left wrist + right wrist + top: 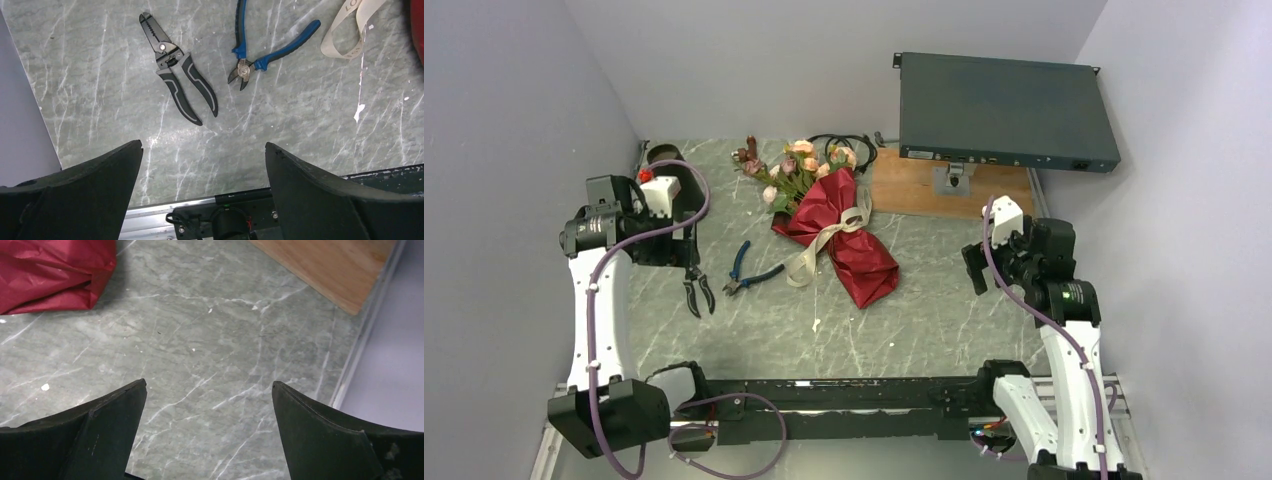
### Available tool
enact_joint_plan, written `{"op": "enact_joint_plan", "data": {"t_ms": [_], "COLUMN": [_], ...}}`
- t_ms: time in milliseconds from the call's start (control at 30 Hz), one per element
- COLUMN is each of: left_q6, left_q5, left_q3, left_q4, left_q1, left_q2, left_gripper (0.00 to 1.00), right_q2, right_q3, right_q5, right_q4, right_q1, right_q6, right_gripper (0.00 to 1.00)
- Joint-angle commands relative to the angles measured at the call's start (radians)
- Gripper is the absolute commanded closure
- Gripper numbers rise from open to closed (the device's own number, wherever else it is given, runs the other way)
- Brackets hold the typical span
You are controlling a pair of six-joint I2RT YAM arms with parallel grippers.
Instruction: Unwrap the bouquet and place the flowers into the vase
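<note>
The bouquet (pixel 844 235) lies on the marble table, wrapped in crinkled red paper (pixel 50 275) with a beige ribbon (pixel 824 245) tied round it. Its flowers (pixel 799 165), pink and peach roses, point toward the back wall. The dark vase (pixel 664 156) sits at the back left, partly hidden behind my left arm. My left gripper (pixel 682 250) hangs open over the table left of the bouquet, with nothing between its fingers (pixel 115 170). My right gripper (pixel 986 272) is open too, above bare marble right of the bouquet's stem end, and its fingers (pixel 115 410) hold nothing.
Black-handled wire strippers (pixel 180 82) and blue-handled cutters (pixel 260 50) lie just beyond my left gripper, beside a ribbon loop (pixel 352 25). A wooden board (pixel 924 185) carrying a black equipment box (pixel 1004 110) is at the back right. A coiled black cable (pixel 844 145) lies behind the flowers.
</note>
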Motion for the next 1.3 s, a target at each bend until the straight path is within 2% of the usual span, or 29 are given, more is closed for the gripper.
{"op": "enact_joint_plan", "data": {"t_ms": [0, 133, 267, 400, 567, 767, 900, 1100, 1200, 1267], "left_q6": [-0.02, 0.015, 0.034, -0.008, -0.089, -0.165, -0.187, -0.196, -0.182, -0.18], "left_q5": [0.011, 0.105, 0.18, 0.233, 0.366, 0.509, 0.536, 0.535, 0.542, 0.554], "left_q3": [0.015, 0.05, 0.077, 0.079, 0.005, -0.054, -0.019, -0.032, -0.026, -0.021], "left_q4": [0.083, 0.087, 0.11, 0.175, 0.37, 0.61, 0.64, 0.689, 0.683, 0.684], "left_q1": [-0.016, -0.038, -0.108, -0.213, -0.299, -0.314, -0.315, -0.316, -0.316, -0.316], "left_q2": [0.026, 0.103, 0.171, 0.238, 0.275, 0.336, 0.414, 0.44, 0.458, 0.464], "left_gripper": [0.01, 0.01, 0.01, 0.01, 0.01, 0.01, 0.01, 0.01, 0.01, 0.03], "right_q2": [0.024, 0.055, 0.129, 0.207, 0.313, 0.514, 0.663, 0.826, 0.897, 0.93], "right_q3": [0.001, -0.024, -0.036, -0.043, -0.046, 0.029, 0.094, 0.165, 0.188, 0.198], "right_q5": [-0.1, -0.175, -0.215, -0.168, -0.19, -0.228, -0.243, -0.264, -0.293, -0.328], "right_q4": [0.022, 0.059, 0.109, 0.18, 0.271, 0.343, 0.396, 0.432, 0.402, 0.361], "right_q1": [0.001, 0.004, 0.042, 0.2, 0.302, 0.392, 0.438, 0.479, 0.492, 0.502], "right_q6": [-0.029, -0.031, 0.002, 0.053, 0.048, 0.034, 0.049, 0.04, 0.01, -0.004], "right_gripper": [0.0, 0.0, 0.0, 0.0, 0.0, 0.0, 0.0, 0.01, 0.06, 0.14]}}
